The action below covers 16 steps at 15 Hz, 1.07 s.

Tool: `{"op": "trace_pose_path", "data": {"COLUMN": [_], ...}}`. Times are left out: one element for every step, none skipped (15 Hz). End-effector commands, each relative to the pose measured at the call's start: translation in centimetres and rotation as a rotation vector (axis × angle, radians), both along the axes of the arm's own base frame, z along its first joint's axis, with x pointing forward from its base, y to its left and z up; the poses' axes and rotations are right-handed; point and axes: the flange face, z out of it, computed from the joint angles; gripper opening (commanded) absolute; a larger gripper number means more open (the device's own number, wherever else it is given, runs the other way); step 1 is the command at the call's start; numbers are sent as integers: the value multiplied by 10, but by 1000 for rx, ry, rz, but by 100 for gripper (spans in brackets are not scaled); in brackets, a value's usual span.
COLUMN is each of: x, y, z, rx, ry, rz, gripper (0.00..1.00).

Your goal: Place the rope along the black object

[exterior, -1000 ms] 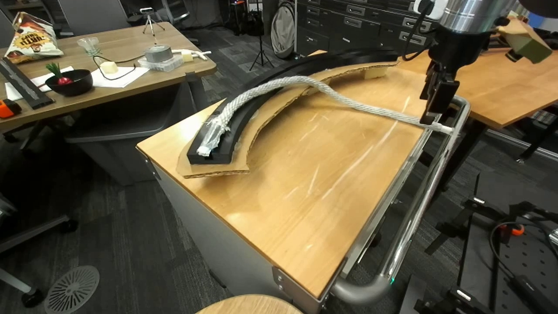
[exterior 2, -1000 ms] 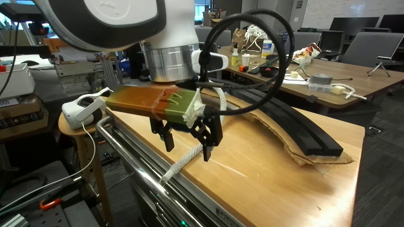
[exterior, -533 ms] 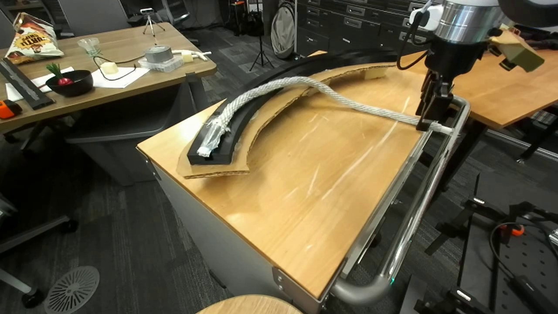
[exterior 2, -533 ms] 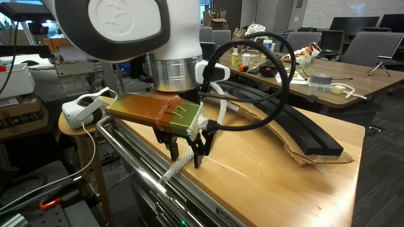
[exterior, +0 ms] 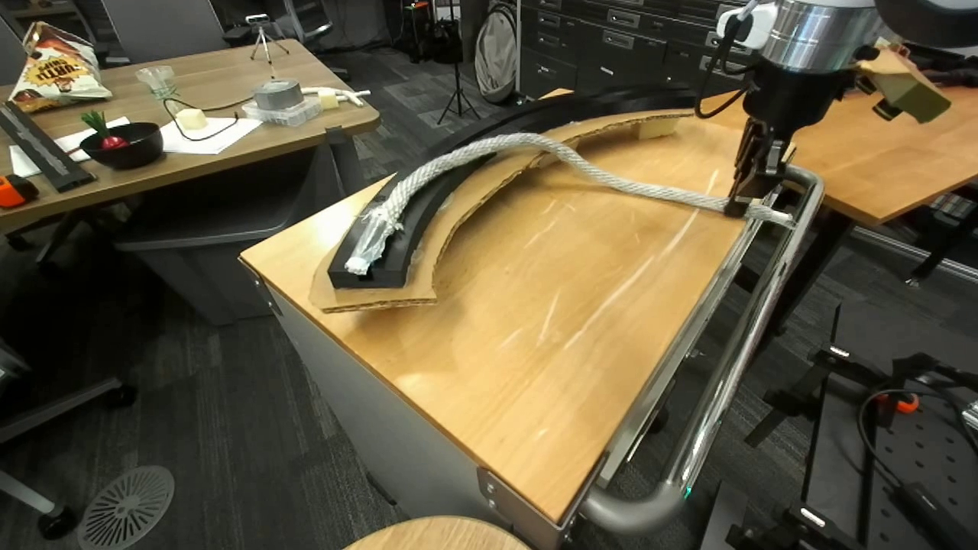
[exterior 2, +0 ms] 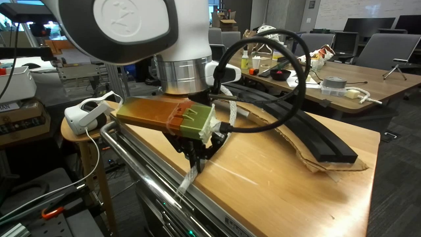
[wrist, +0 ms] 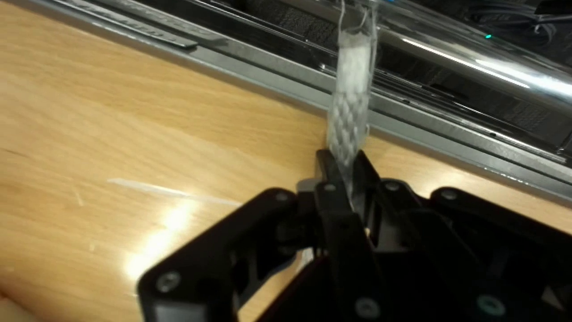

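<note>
Wrist view: the pincer (wrist: 343, 158) tightly grips the rope (wrist: 348, 118), whose end overhangs the tabletop (wrist: 201, 143) near a rail (wrist: 482, 53).

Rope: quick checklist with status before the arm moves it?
1. Gripper shut on rope near one end: ok.
2. Opposite end lying on black strip: ok.
3. Rest of rope along black strip: not ok; it leaves partway and crosses over the tabletop.
4. Held end clear of rail: cannot tell.
5. Black strip fixed to cardboard: cannot tell.
</note>
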Motion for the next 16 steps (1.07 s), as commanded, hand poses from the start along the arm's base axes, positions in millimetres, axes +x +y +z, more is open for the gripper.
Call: {"op": "trace_pose_path", "data": {"x": [-2,-2,-1,1,4,6,8,9,9,10,10,10,10,9,8,8], "y": [6,9,13,17,23,29,35,41,46,48,48,45,41,36,29,23], "z": [29,38,48,56,65,73,81,90,98,107,116,127,139,151,165,177], "rx": [-115,-166,-215,-264,-318,-356,-385,-403,-414,-419,-423,-431,-431,-440,-443,-446], "ry": [-109,-135,-155,-177,-196,-213,-235,-264,-294,-321,-345,-370,-396,-418,-444,-471], "rz": [22,32,40,46,49,54,57,51,44,34,26,17,11,5,-5,-19], "gripper": [11,11,11,11,11,11,11,11,11,11,11,11,11,11,11,11]}}
